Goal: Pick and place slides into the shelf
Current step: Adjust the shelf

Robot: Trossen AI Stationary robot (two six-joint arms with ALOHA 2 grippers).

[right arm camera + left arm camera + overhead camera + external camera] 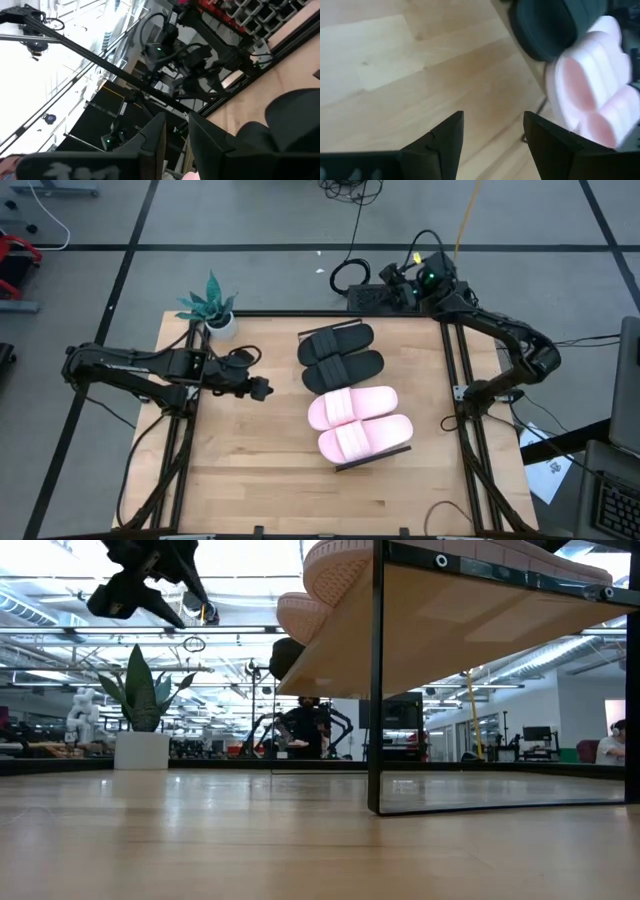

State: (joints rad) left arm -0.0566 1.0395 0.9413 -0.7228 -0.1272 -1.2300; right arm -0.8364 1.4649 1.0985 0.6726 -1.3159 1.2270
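The shelf [372, 460] is almost wholly hidden beneath the 4 slides [350, 390]. On the shelf, the pink slides blur and run off the left wrist view's edge.

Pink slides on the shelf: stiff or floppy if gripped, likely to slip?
The pink slides look thick and rounded, so probably soft foam, light, flexing a little under a pinch. Their surface looks matte, so likely not slippery. They lie flat on the shelf, unlikely to roll.

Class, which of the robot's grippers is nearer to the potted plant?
Left. The left gripper hovers over the table just beside the potted plant; the right gripper sits folded back past the table's far right corner.
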